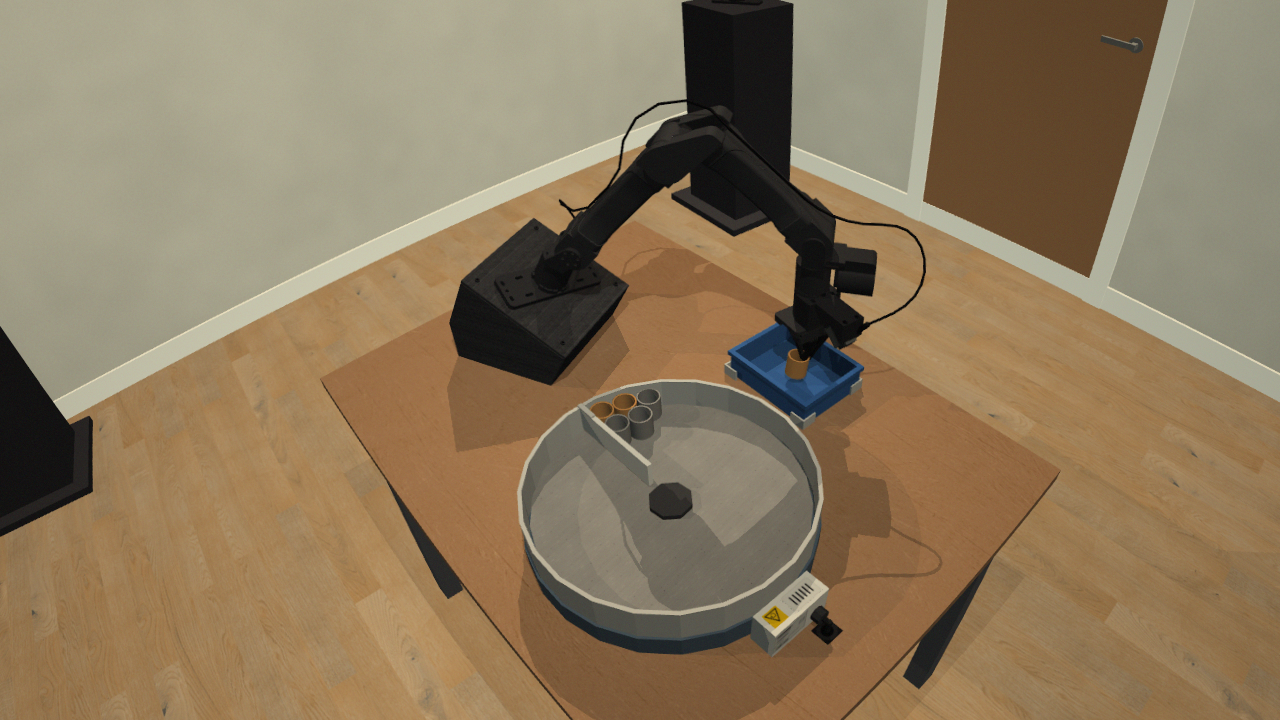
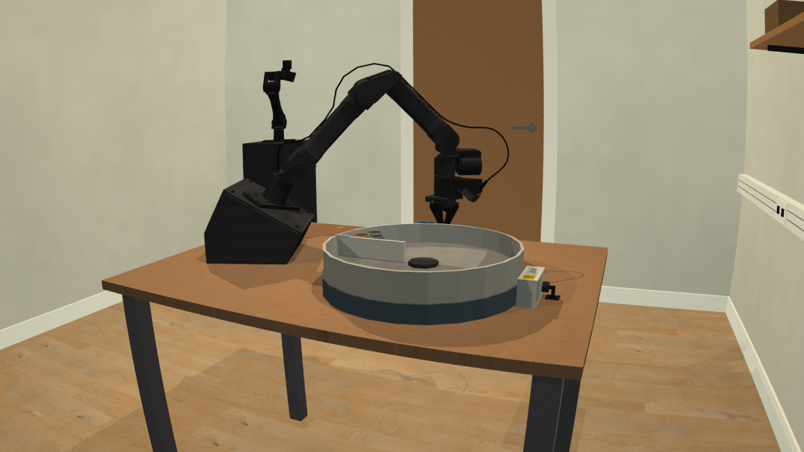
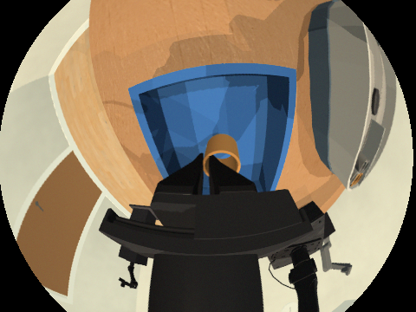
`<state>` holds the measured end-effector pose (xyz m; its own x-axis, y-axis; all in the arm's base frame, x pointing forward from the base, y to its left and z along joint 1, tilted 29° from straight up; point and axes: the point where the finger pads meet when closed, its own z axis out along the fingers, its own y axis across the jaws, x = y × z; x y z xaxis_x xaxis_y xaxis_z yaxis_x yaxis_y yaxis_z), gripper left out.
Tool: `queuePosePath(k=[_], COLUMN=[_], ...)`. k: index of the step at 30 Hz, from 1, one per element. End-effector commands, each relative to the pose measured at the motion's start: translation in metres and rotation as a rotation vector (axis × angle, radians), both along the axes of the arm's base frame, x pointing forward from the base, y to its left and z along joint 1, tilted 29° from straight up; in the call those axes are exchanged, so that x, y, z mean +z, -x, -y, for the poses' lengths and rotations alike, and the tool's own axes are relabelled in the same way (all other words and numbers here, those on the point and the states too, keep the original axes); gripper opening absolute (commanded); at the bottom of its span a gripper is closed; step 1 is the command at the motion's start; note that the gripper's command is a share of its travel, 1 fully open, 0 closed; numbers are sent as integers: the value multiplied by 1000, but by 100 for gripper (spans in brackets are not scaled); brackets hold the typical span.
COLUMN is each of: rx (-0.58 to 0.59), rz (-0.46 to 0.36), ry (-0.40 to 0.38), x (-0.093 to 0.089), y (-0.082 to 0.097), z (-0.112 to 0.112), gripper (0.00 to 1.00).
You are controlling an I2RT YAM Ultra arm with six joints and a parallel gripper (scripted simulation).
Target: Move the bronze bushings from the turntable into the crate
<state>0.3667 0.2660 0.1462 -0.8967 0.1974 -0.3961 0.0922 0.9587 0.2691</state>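
My gripper (image 1: pixel 804 354) (image 2: pixel 446 220) (image 3: pixel 205 158) is shut on the wall of an upright bronze bushing (image 1: pixel 796 366) (image 3: pixel 223 145), one finger inside it. It holds the bushing inside the blue crate (image 1: pixel 836 394) (image 3: pixel 212 69); whether its base touches the crate floor I cannot tell. On the turntable (image 1: pixel 671 625) (image 2: pixel 427 287) (image 3: pixel 348 87), two bronze bushings, one (image 1: pixel 601 410) by the divider and one (image 1: pixel 624 402) beside it, stand near the back wall. Three steel bushings (image 1: pixel 640 428) (image 1: pixel 649 408) (image 1: pixel 619 429) stand close around them. No other bushing shows in the crate.
A low divider (image 1: pixel 617 445) (image 2: pixel 370 248) runs from the turntable wall toward the dark hub (image 1: pixel 670 500) (image 2: pixel 423 262). A white control box (image 1: pixel 789 612) (image 2: pixel 530 287) sits at the turntable's side. The black arm base (image 1: pixel 537 313) (image 2: pixel 252 230) stands behind it on the table.
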Motion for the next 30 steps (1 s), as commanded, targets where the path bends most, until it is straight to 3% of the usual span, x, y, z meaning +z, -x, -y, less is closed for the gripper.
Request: queuePosePath(k=[1,12,20,22,30], rx=[7,7,6,11,9], rz=[41,41,23,54,47], ry=[-33,-32,-19,-43,-37], x=[20,20,5,19,18], y=[-4,-4,0,-6,-4], z=[-2,-2,3,-4,-3], gripper=[0,0,0,0,0])
